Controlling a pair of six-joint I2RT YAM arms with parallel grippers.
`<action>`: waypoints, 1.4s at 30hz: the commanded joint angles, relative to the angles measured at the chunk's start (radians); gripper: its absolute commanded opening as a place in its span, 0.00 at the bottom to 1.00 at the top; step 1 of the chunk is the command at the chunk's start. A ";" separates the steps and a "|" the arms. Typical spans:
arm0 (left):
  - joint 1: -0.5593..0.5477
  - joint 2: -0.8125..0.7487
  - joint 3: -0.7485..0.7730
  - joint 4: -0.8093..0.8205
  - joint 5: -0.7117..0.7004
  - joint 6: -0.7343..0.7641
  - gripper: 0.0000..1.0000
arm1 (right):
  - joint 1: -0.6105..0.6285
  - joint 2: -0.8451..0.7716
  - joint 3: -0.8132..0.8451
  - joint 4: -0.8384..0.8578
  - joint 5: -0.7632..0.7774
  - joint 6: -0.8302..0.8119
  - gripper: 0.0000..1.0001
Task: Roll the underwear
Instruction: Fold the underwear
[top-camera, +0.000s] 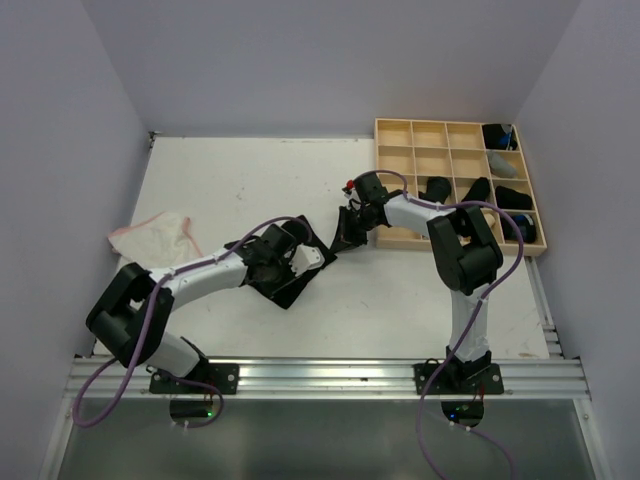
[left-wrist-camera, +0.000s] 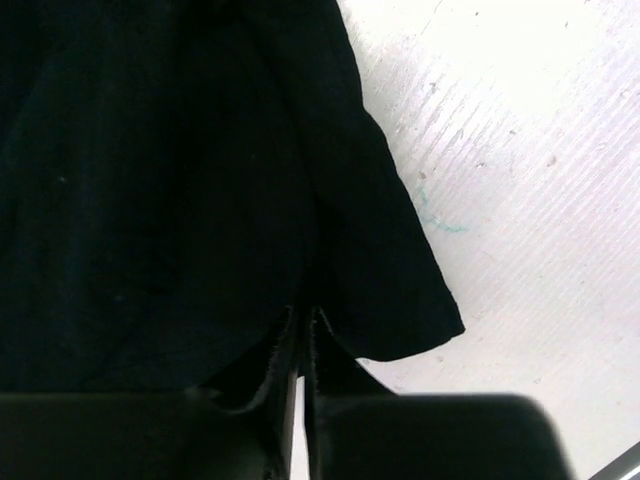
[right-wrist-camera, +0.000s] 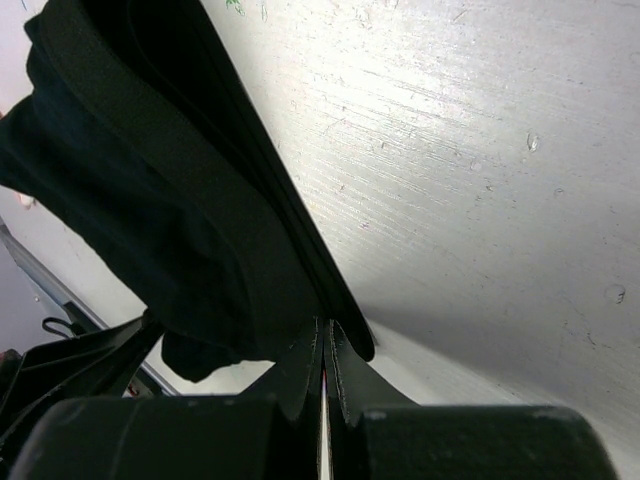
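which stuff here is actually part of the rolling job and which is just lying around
Job:
- black briefs, held in both arms' jaws
- whitish pink-edged briefs, at left
- dark rolls in the tray

Lying about:
- wooden grid tray
- white table

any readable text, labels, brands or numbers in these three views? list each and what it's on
No readable text in any view.
Faint teal scribble on the table: a stray mark, not letters or digits.
Black underwear: no tag or print showing.
Wooden tray: no label visible; its contents are too small to check.
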 joint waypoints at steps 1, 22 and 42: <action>0.004 -0.013 0.020 0.007 0.024 0.037 0.03 | -0.004 -0.003 0.028 -0.007 0.012 -0.012 0.00; -0.043 -0.040 0.079 -0.079 0.406 0.043 0.00 | -0.027 0.009 0.040 -0.008 0.025 -0.007 0.00; -0.046 0.181 0.117 0.029 0.329 -0.042 0.00 | -0.044 0.104 0.341 -0.048 -0.006 -0.162 0.44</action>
